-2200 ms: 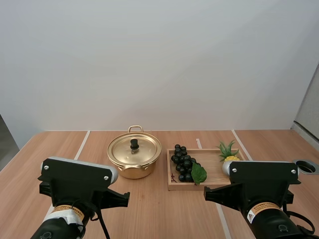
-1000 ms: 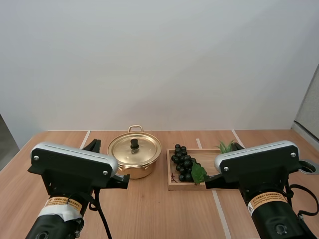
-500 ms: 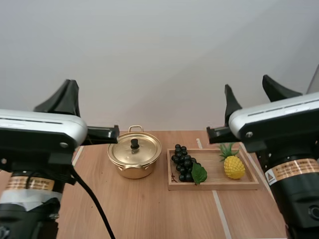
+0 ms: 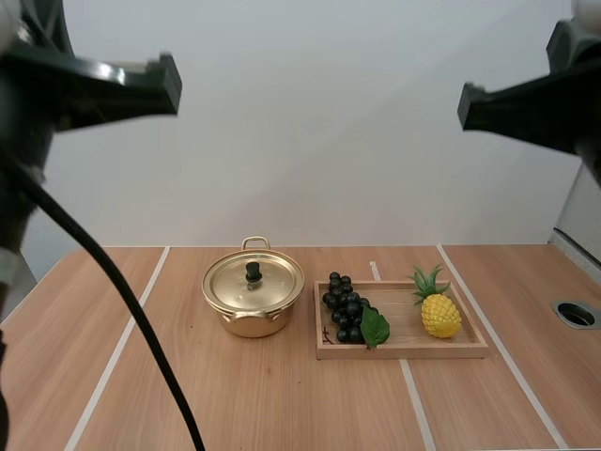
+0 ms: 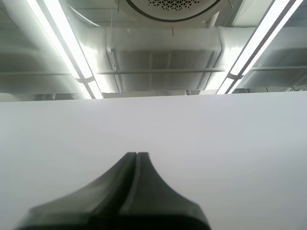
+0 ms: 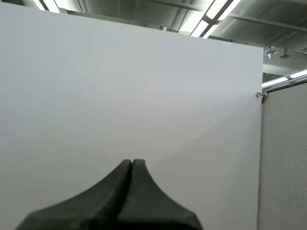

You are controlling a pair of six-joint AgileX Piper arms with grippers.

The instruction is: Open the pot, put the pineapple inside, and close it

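Left gripper (image 5: 136,155): fingers pressed together, empty, aimed off the table. Gold pot (image 4: 253,301) left of centre, lid (image 4: 254,280) on. Its black knob (image 4: 254,271) is small, so an off-centre descent likely misses or slips. Wooden tray (image 4: 404,350) just beside the pot: grapes (image 4: 346,308) at the left end, pineapple (image 4: 439,315) at the right end. It is rounded and may roll from a poor pinch. Right gripper (image 6: 131,162): fingers together, empty.

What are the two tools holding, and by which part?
Nothing. The left tool and the right tool are both shut empty; the pot sits lidded on the table, the pineapple in the tray.
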